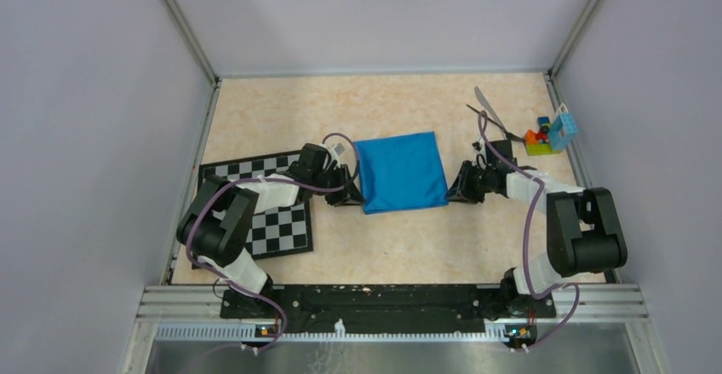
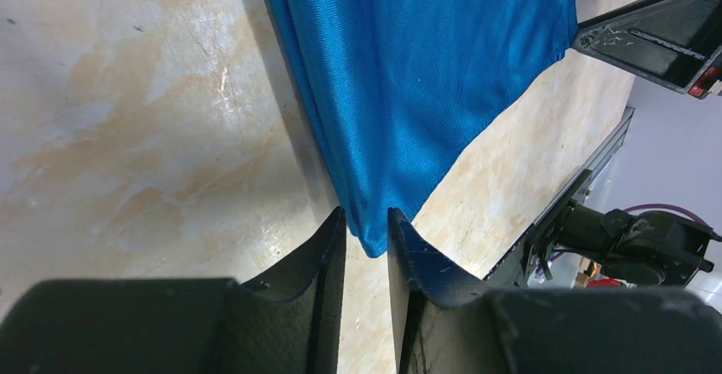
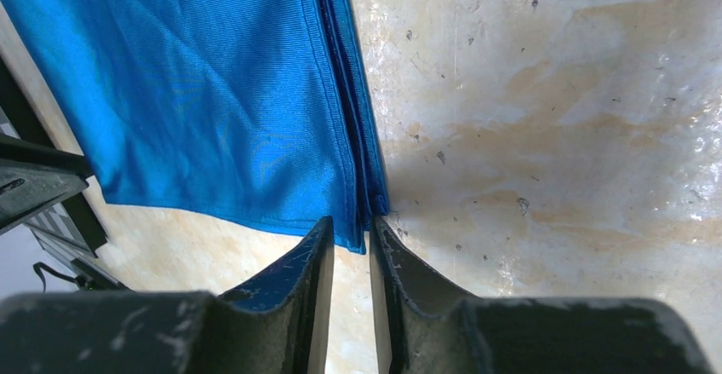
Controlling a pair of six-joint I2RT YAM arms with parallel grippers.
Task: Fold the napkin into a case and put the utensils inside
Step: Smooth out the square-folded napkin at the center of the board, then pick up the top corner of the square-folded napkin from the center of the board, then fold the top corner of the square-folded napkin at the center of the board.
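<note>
Napkin (image 1: 400,171): folded to a squarish pad, table centre; not yet a narrow case.
Left gripper (image 2: 368,221): jaws narrow about the near-left corner; grip uncertain.
Right gripper (image 3: 351,225): likewise, near-right corner.
Utensils (image 1: 487,108): far right, beside toy blocks (image 1: 545,135); not yet inserted.

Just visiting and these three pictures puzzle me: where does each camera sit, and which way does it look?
Top: fixed above, behind the arms, looking down on the table; both arms show.
Left wrist: on the left arm, looking past the left gripper at a napkin corner.
Right wrist: likewise, past the right gripper, another corner.
Shared: all see the napkin.
</note>
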